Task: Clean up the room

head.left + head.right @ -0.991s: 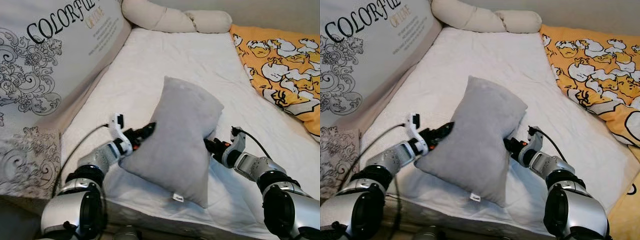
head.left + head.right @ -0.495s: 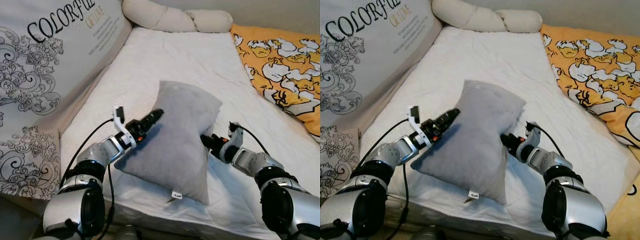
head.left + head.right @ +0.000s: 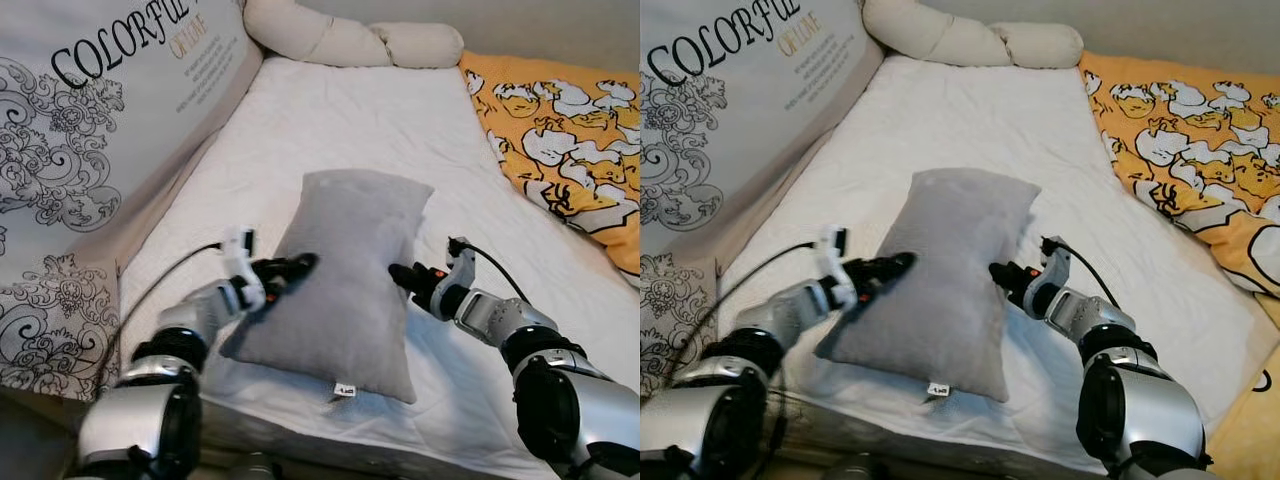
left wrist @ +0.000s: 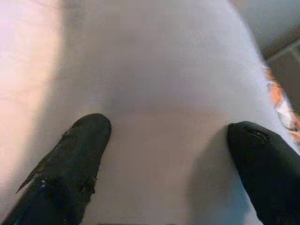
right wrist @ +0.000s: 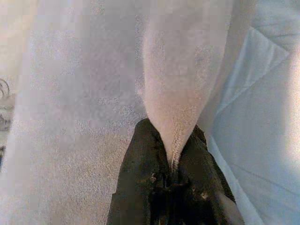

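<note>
I see the soft grey rectangular fabric pillow (image 3: 345,275) lying on the white quilted mattress (image 3: 340,120), its long axis running away from the robot, a small tag at its near edge. My left gripper (image 3: 298,266) sits at the pillow's left side; in the left wrist view its two black fingers (image 4: 70,168) are spread wide with the grey fabric between them, not pinched on anything. My right gripper (image 3: 400,274) is at the pillow's right edge; in the right wrist view its black fingertips (image 5: 145,154) are closed together on a raised fold of the grey fabric, so it has hold of the pillow there.

Surroundings: a large printed cushion with black lettering and scrollwork (image 3: 90,130) leans along the mattress's left side. A cream bolster-shaped pillow (image 3: 350,40) lies across the far end. An orange blanket with a white cartoon pattern (image 3: 565,130) covers the right side, well apart from the grey pillow.
</note>
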Controlling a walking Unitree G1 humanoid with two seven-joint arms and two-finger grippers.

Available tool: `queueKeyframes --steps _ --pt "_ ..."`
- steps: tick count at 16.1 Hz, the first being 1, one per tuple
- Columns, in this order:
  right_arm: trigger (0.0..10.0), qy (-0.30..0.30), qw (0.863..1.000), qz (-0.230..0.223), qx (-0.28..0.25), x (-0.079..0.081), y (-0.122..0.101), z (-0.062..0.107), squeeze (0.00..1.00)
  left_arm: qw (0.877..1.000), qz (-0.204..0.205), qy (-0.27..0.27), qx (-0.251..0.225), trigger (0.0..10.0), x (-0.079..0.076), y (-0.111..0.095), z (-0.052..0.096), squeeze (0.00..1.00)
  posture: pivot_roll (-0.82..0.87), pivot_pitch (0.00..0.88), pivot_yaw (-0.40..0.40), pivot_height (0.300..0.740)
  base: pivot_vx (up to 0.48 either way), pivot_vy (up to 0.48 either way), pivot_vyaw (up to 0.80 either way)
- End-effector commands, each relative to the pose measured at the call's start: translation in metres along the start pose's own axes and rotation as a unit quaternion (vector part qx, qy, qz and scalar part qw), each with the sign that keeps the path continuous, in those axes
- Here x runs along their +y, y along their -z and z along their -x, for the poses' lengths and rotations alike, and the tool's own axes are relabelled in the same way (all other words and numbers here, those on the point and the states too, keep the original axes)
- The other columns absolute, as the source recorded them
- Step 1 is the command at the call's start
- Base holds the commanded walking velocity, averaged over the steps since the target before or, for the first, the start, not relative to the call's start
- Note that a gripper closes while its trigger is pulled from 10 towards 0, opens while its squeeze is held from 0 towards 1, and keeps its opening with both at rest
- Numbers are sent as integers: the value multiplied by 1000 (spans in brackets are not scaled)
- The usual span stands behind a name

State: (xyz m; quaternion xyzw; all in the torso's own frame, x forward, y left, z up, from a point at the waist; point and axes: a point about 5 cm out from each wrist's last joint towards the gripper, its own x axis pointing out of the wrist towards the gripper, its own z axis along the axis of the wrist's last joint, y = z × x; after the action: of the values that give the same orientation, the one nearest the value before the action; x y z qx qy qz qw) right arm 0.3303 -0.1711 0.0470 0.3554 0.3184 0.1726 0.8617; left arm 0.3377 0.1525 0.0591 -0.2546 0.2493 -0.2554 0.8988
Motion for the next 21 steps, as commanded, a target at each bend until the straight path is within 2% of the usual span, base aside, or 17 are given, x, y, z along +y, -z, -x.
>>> queueKeyframes --steps 1,2,4,5,6,7,8,11,13,14,15,16,17,18,21 --pt "0 14 1000 14 8 -8 3 5 0 1000 -12 -14 21 10000 3 7 1 984 66 0 -16 740 0 0 0" --pt "0 27 999 23 19 -15 7 8 0 997 -32 -68 15 10000 12 6 4 976 57 0 -12 740 0 0 0" --pt "0 38 999 29 24 -21 9 12 0 991 -33 -133 -15 10000 23 1 9 980 54 0 -11 740 0 0 0" --pt "0 40 998 28 24 -23 8 14 0 991 -17 -127 -24 10000 22 1 8 984 48 0 -8 740 0 0 0" --pt "0 42 998 27 22 -24 8 15 0 998 2 -56 -16 10000 9 4 2 1000 43 0 -6 740 0 0 0" --pt "0 43 999 27 20 -24 8 15 0 999 37 28 -15 10000 -6 6 -5 1000 43 0 -6 740 0 0 0" --pt "0 41 999 27 19 -24 7 15 0 996 47 70 1 10000 -14 10 -8 1000 34 0 0 740 0 0 0" --pt "0 35 999 27 20 -22 8 14 0 993 16 101 54 10000 -22 25 -11 980 34 0 0 740 0 0 0" --pt "0 23 999 30 20 -17 7 10 0 990 -7 119 77 10000 -28 30 -14 765 38 0 -5 740 0 0 0" --pt "0 20 999 32 20 -15 7 9 0 989 -13 119 84 10000 -28 31 -14 757 42 0 -8 740 0 0 0" --pt "0 7 999 35 20 -9 6 6 0 989 -17 96 107 4078 -24 36 -13 655 44 0 -10 740 0 0 0" --pt "0 2 999 36 19 -8 5 5 0 991 -17 81 109 549 -22 36 -13 541 44 0 -11 740 0 0 0" --pt "0 -3 999 38 19 -6 6 3 0 991 -12 79 107 0 -21 36 -12 75 44 0 -12 740 0 0 0" --pt "0 -11 999 45 18 -3 6 2 0 991 -11 78 107 0 -20 37 -12 0 44 0 -12 740 0 0 0" --pt "0 -24 999 44 16 -1 9 0 0 992 -13 76 104 0 -20 38 -12 0 44 0 -13 740 0 0 0"
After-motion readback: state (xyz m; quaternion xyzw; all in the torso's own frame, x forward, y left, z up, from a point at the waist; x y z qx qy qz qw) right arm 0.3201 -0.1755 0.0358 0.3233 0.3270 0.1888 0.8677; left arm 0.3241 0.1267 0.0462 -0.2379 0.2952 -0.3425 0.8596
